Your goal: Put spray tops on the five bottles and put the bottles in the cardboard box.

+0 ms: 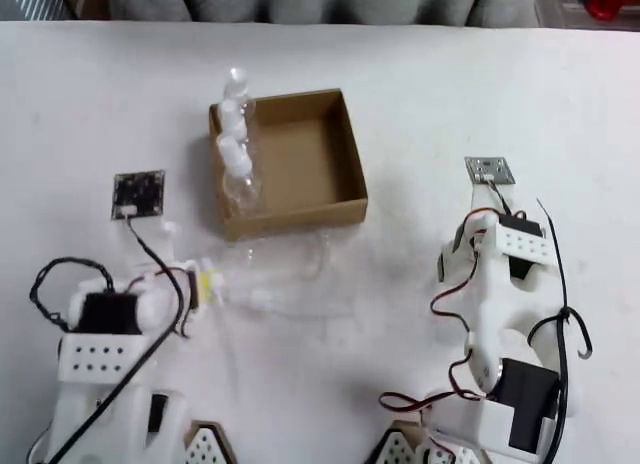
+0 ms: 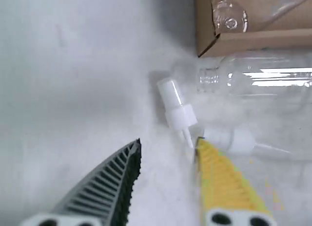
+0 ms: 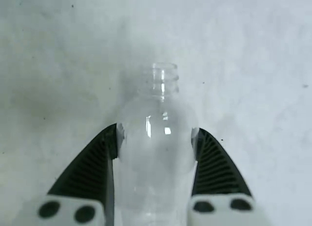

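Note:
The cardboard box point(image 1: 300, 159) stands mid-table, with several capped clear bottles point(image 1: 237, 134) stacked along one wall. Clear uncapped bottles point(image 1: 290, 269) lie on the table in front of it. In the left wrist view my left gripper point(image 2: 168, 143) is open just short of a white spray top point(image 2: 176, 111) lying on the table. A second spray top point(image 2: 229, 140) lies beside the yellow finger point(image 2: 222, 182), and an open bottle neck point(image 2: 209, 80) is close by. My right gripper point(image 3: 156, 133) is shut on a clear bottle point(image 3: 158, 104) with a bare threaded neck.
The box corner point(image 2: 234, 41) is just beyond the spray tops, with a bottle point(image 2: 231, 21) inside. The right arm point(image 1: 490, 284) stands to the right of the box, with loose cables point(image 1: 560, 284) around it. The left arm point(image 1: 110, 334) is at the front left.

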Robot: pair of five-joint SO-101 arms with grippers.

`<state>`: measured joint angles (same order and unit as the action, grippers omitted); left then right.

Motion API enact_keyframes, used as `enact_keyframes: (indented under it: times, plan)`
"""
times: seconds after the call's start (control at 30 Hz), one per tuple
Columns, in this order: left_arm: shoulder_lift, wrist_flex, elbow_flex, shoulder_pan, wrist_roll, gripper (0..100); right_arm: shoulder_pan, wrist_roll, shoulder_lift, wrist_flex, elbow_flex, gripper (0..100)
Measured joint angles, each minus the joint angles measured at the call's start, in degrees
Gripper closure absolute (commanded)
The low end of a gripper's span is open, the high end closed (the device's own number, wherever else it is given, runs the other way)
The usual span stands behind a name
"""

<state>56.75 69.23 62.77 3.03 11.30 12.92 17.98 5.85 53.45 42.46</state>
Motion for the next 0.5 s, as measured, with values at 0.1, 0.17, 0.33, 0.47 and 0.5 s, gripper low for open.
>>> enact_keyframes:
  times: [0.1, 0.17, 0.33, 0.47, 0.5]
  plan:
    - [-3.25, -2.81, 0.00, -0.26, 2.64, 72, 0.00, 0.00, 0.00, 0.00, 0.00, 98.2]
    - [-5.63, -4.92, 0.00, -0.26, 4.22, 72, 0.00, 0.00, 0.00, 0.00, 0.00, 98.2]
    - [-13.45, -9.23, 0.00, -0.18, 7.03, 72, 0.00, 0.00, 0.00, 0.00, 0.00, 98.2]
    - [-20.48, -12.40, 0.00, -0.18, 7.47, 72, 0.00, 0.00, 0.00, 0.00, 0.00, 98.2]
    - [-22.24, -13.10, 0.00, -0.18, 7.47, 72, 0.00, 0.00, 0.00, 0.00, 0.00, 98.2]
